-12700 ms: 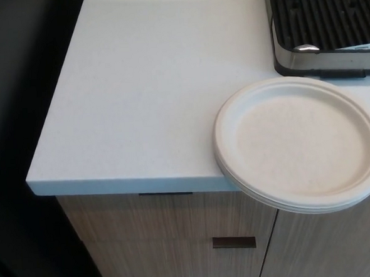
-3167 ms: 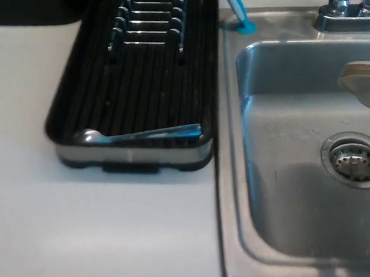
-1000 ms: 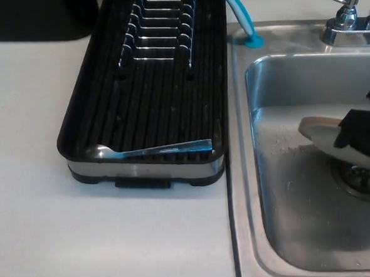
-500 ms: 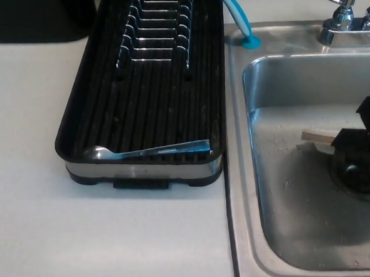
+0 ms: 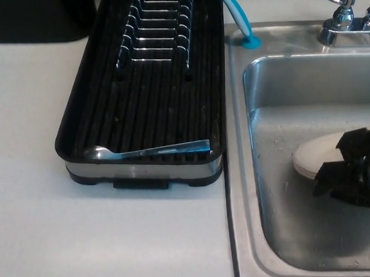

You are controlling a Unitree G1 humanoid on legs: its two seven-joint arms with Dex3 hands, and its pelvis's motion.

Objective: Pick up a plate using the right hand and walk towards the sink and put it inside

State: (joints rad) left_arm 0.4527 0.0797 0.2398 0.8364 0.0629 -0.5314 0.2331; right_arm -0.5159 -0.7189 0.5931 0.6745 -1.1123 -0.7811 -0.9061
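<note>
Right hand is positioned inside the sink, at the right edge of the head view. Its black fingers are closed over the near edge of the plate, with another dark part of the hand lying across the plate's upper side. The plate is pale, tilted, and located low in the basin, near the sink floor; whether it touches the floor cannot be determined. Only the left portion of the plate is visible; the remainder is covered by the hand.

A black dish rack stands on the white counter, just beside the left rim of the sink. The rack carries a row of metal dividers at its far end. A spoon lies along the near edge of the rack. A blue brush handle stands at the rear left corner of the sink. A faucet with a red-capped lever is mounted behind the basin.
</note>
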